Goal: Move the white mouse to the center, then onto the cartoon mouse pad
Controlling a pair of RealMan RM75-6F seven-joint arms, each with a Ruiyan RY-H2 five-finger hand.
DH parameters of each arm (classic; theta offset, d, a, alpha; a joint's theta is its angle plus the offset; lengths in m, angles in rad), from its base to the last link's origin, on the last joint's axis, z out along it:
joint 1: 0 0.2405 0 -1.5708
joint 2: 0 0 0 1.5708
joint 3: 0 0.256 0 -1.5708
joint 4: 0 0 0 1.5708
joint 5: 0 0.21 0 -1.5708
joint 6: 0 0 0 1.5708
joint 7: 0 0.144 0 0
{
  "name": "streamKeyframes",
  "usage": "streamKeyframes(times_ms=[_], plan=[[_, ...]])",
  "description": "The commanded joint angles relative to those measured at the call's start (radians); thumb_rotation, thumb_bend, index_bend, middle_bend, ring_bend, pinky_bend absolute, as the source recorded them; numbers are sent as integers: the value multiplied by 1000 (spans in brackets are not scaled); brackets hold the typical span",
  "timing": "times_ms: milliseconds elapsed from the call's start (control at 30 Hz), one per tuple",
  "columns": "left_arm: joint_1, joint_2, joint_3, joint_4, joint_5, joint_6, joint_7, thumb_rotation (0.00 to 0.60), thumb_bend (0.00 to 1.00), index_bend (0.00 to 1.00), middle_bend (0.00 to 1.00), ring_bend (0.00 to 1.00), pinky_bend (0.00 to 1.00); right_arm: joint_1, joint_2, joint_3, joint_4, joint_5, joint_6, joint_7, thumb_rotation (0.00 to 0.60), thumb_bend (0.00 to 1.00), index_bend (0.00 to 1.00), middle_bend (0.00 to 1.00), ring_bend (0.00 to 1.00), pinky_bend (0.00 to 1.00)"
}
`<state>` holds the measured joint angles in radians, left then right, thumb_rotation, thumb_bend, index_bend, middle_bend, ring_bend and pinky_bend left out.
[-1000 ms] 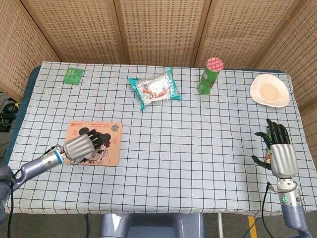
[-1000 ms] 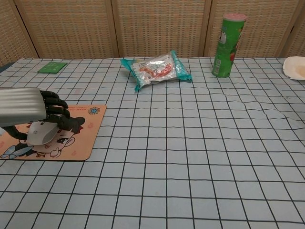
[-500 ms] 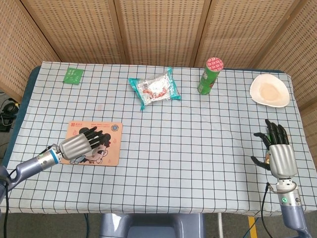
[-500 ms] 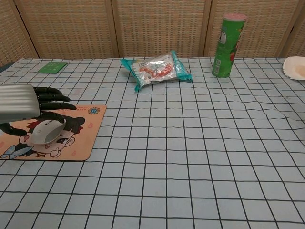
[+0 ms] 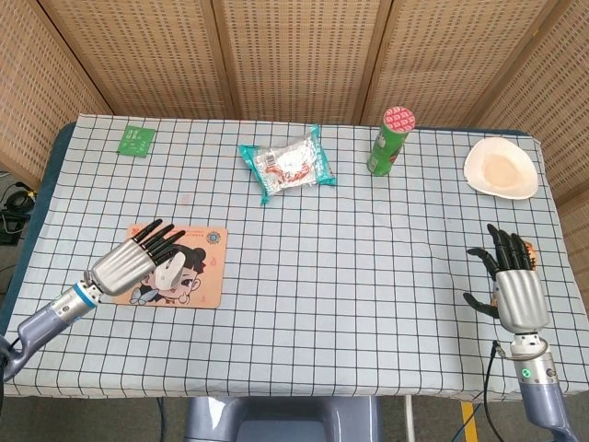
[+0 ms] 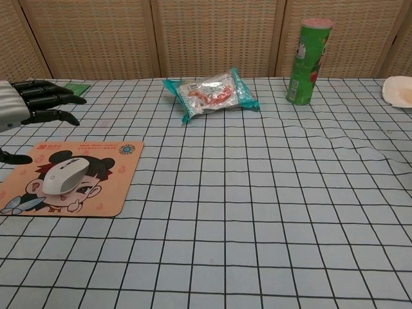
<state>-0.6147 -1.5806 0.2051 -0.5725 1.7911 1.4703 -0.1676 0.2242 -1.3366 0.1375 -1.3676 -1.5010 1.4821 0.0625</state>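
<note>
The white mouse [image 6: 65, 175] is sitting on the cartoon mouse pad [image 6: 113, 187], just below my left hand [image 5: 138, 259], which I'm holding above it with fingers spread, gripping nothing. My right hand [image 5: 512, 278] is hovering open, far off to the right.

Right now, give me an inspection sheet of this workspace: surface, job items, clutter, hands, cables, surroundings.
Surface: checked tablecloth, slightly rippled toward the right.
Job items: white mouse lies on the cartoon mouse pad, nothing holding it.
Clutter: snack packet, green can upright, white plate, green card.
Hands: left hand raised above the pad, fingers spread, empty; right hand near the table's right edge, open, empty.
Cables: black cable beside the right arm; more on the floor at left.
Surroundings: woven screen panels behind the table.
</note>
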Motion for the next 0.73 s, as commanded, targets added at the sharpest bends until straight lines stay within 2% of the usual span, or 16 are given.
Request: streamKeyframes(times_ms=[33, 100, 167, 367, 533, 733], plan=[[91, 21, -107, -199, -124, 72, 50, 600, 177, 175, 0, 0, 50, 1, 0, -3, -1, 3, -7, -7, 600, 157, 307, 31, 0, 0], [139, 29, -150, -338, -191, 90, 103, 600, 171, 162, 0, 0, 24, 1, 1, -7, -3, 6, -17, -17, 600, 157, 304, 24, 0, 0], [169, 44, -170, -457, -231, 93, 153, 600, 160, 137, 0, 0, 5, 2, 2, -10, -7, 9, -25, -24, 600, 158, 300, 17, 0, 0], [264, 99, -193, -825, -324, 118, 328, 600, 123, 13, 0, 0, 0, 6, 12, -27, -25, 13, -61, -56, 600, 157, 267, 0, 0, 0], [320, 123, -185, -974, -359, 137, 425, 600, 88, 0, 0, 0, 0, 10, 23, -33, -43, 26, -90, -74, 600, 156, 176, 0, 0, 0], [372, 143, -176, -1044, -369, 163, 493, 600, 73, 0, 0, 0, 0, 11, 26, -39, -49, 28, -102, -82, 600, 156, 158, 0, 0, 0]])
